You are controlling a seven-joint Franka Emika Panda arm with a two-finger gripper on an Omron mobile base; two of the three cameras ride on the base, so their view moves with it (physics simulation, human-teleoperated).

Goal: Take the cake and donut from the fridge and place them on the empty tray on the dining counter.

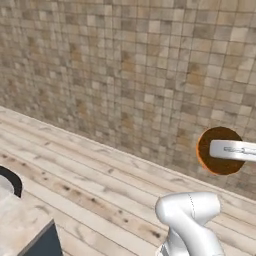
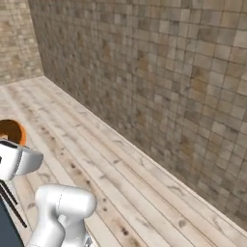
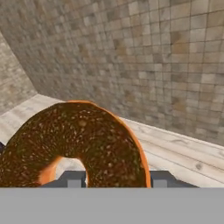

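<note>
Gripping the round orange-brown glazed donut (image 3: 74, 144), the two-finger gripper (image 3: 113, 179) was clamped on its lower rim, the ring upright between the fingertips, carried above a pale wooden plank floor (image 1: 90, 185) before a tiled wall (image 1: 125, 75).

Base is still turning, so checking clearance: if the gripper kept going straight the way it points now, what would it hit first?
Probably the tiled wall. The gripper is shut on the donut, with nothing between it and the wall; depth is unclear.
</note>
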